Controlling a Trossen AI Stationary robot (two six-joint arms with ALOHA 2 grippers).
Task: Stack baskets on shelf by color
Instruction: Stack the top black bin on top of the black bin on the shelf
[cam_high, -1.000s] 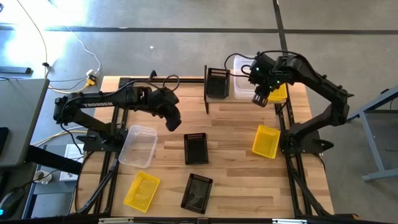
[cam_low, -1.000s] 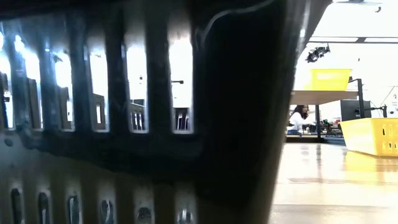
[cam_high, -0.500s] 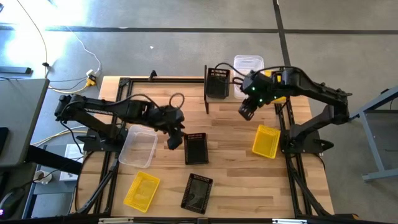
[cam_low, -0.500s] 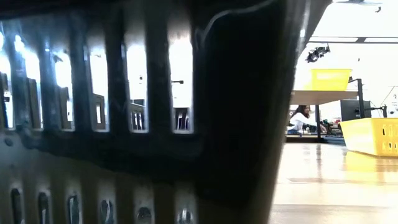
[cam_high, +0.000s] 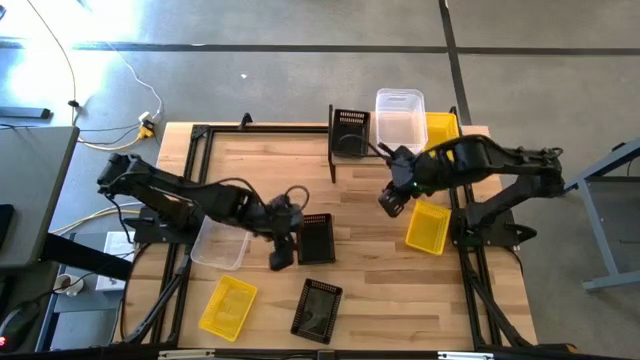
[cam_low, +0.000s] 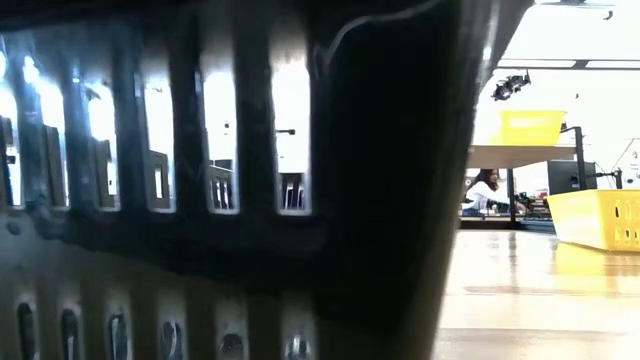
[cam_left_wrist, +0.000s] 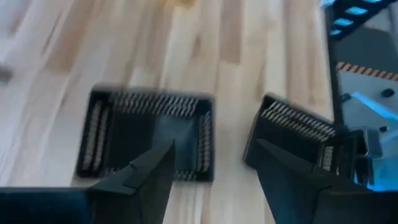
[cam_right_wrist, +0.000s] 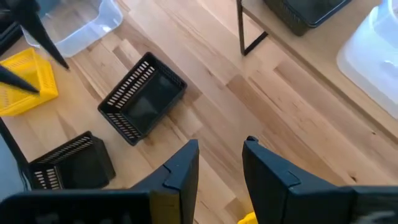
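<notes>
On the shelf (cam_high: 331, 160) at the table's far right stand a black basket (cam_high: 350, 130), a clear tub (cam_high: 400, 118) and a yellow basket (cam_high: 441, 130). A black basket (cam_high: 315, 238) rests on its base at mid-table. My left gripper (cam_high: 282, 255) hovers open beside that basket's left side; the left wrist view shows the basket (cam_left_wrist: 146, 134) just ahead of my left gripper (cam_left_wrist: 214, 152). My right gripper (cam_high: 392, 200) is open above bare wood in front of the shelf. The right wrist view shows nothing between the fingers of my right gripper (cam_right_wrist: 219, 149).
A clear tub (cam_high: 222, 237), a yellow basket (cam_high: 228, 307) and a second black basket (cam_high: 317, 311) lie on the table's left and near parts. Another yellow basket (cam_high: 428, 226) sits right of my right gripper. A black basket (cam_low: 250, 200) blocks most of the low view.
My left gripper has swung from the table's far left toward the near edge and right, down to the mid-table black basket. My right gripper has left the shelf's yellow basket, moving toward the near edge and left, and has rolled. No basket has moved.
</notes>
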